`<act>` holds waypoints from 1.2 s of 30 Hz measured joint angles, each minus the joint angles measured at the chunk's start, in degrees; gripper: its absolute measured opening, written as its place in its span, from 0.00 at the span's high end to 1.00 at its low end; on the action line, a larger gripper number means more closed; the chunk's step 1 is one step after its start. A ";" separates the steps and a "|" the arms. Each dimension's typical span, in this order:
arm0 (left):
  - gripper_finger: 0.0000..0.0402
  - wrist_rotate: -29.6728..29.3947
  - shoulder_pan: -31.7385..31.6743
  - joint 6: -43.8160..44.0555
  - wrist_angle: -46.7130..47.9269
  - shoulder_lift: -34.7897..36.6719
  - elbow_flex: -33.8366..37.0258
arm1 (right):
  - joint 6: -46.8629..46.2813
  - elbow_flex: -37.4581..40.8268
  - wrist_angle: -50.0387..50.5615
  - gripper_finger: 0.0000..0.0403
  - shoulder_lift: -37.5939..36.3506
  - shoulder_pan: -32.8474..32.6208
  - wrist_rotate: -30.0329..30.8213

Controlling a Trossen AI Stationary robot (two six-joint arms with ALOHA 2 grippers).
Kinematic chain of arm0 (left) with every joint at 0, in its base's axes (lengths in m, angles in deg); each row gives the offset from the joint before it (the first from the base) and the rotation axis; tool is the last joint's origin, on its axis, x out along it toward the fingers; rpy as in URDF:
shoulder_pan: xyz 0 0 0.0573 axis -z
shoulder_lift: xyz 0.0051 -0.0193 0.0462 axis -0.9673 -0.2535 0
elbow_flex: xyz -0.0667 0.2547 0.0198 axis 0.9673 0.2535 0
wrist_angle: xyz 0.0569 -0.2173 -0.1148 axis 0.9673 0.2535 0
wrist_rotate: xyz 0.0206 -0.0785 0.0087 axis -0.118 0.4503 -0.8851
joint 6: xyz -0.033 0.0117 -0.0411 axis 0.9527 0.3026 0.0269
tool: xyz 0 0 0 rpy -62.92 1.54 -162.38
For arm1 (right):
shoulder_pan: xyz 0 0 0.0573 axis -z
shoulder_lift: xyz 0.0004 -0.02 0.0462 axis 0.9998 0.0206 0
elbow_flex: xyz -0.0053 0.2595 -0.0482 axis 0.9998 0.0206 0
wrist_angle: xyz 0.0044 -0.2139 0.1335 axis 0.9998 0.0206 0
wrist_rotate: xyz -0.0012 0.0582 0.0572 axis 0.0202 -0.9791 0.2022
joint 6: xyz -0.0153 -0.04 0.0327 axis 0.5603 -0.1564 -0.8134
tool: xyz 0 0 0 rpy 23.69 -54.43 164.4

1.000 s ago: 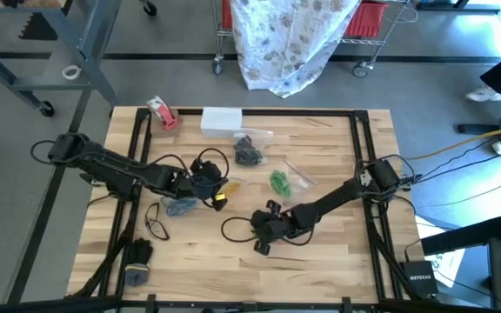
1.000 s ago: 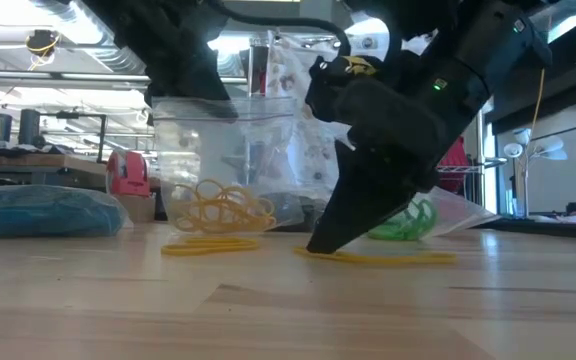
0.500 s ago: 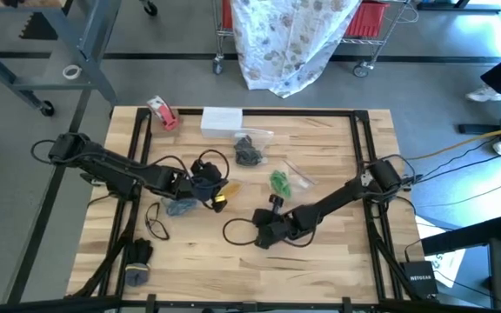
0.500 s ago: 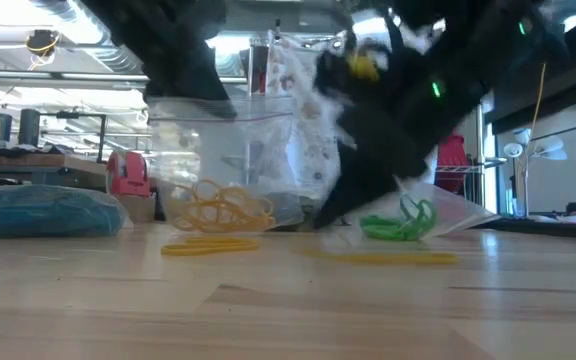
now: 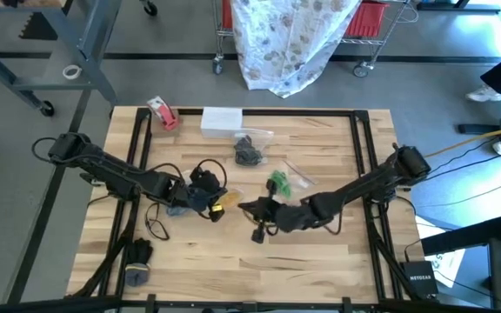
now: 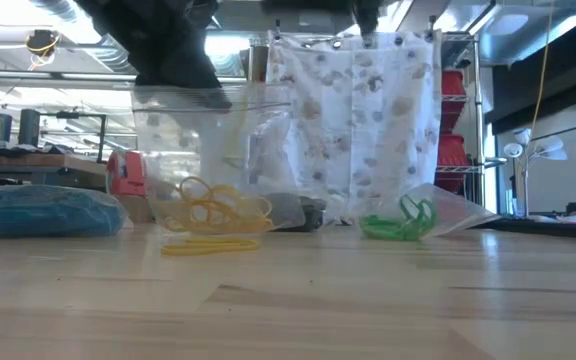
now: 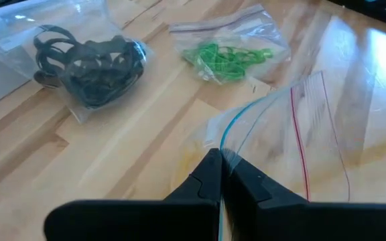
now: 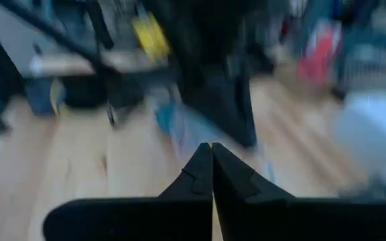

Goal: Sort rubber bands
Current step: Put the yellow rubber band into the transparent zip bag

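Note:
My left gripper (image 5: 207, 196) (image 7: 220, 157) is shut on a clear zip bag (image 6: 213, 150) that stands upright on the table with tan-yellow rubber bands (image 6: 218, 205) in its bottom. One more yellow band (image 6: 208, 245) lies on the wood before it. My right gripper (image 5: 246, 207) (image 8: 211, 150) is shut and raised off the table just right of that bag. Bags of black bands (image 5: 249, 149) (image 7: 89, 60), green bands (image 5: 280, 183) (image 7: 226, 53) and blue bands (image 5: 179, 208) (image 6: 38, 212) lie around. My left gripper pinches the clear bag's open top edge (image 7: 228, 137) between its two fingers, coming from above. The bag hangs below the fingers with its bottom on the table. My right gripper shows a thin yellow sliver (image 8: 211, 144) between its shut fingertips; the rest of that band is hidden.
A red-and-white tape roll (image 5: 162, 113) and a white box (image 5: 222, 119) sit at the far edge. A black loop (image 5: 155, 224) and dark bits (image 5: 137, 256) lie near the left front. Bare wood (image 5: 320, 261) is at the near right.
My right gripper has risen from the table and swung toward the far left, up to the bag that my left gripper holds. The yellow band that lay under it in the low view is gone from the wood. My left gripper has shifted slightly toward the near side with its bag.

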 joint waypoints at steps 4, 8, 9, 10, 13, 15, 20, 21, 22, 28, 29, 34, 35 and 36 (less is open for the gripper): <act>1.00 -0.02 0.20 0.45 -0.32 -0.04 0.00 | 11.12 -0.02 -12.19 1.00 -0.07 1.41 -1.98; 1.00 0.01 0.62 -0.66 -1.08 -0.07 0.00 | 16.12 -0.02 -16.33 1.00 0.19 4.07 -4.81; 1.00 0.00 0.68 -0.79 -1.23 -0.07 0.00 | 16.72 -0.02 -16.68 1.00 0.19 4.75 -5.29; 1.00 0.00 0.69 -0.97 -1.26 -0.07 0.00 | 16.91 -0.02 -16.93 1.00 0.21 5.34 -5.65; 1.00 0.00 0.94 -0.99 -1.11 -0.07 0.00 | 17.04 -0.02 -17.06 1.00 0.21 6.77 -5.79; 1.00 0.00 0.95 -1.30 -1.11 -0.07 0.00 | 17.21 -0.02 -17.25 1.00 0.21 7.33 -5.80; 1.00 0.00 0.95 -1.86 -1.09 -0.07 0.00 | 22.21 -0.15 -21.18 1.00 0.21 7.32 -5.93; 1.00 0.00 0.95 -1.85 -1.11 -0.07 0.00 | 22.92 -0.59 -21.22 1.00 0.21 7.32 -5.92; 1.00 0.02 0.95 -1.84 -1.10 -0.07 0.00 | 23.29 -1.18 -21.20 1.00 0.21 7.31 -6.05; 1.00 0.01 0.95 -2.20 -1.11 -0.07 0.00 | 25.93 -5.02 -16.27 1.00 0.21 7.32 -6.47; 1.00 0.01 0.95 -2.20 -1.09 -0.07 0.00 | 26.03 -5.24 -15.40 1.00 0.21 7.34 -6.63; 1.00 0.00 0.95 -2.19 -1.11 -0.07 0.00 | 25.90 -5.33 -10.24 1.00 0.21 7.30 -6.70; 1.00 0.00 0.95 -2.20 -1.14 -0.07 0.00 | 25.83 -5.33 -8.19 1.00 0.21 7.25 -6.73; 1.00 0.00 0.95 -2.20 -1.28 -0.07 0.00 | 25.48 -5.33 -6.08 1.00 0.21 7.25 -6.77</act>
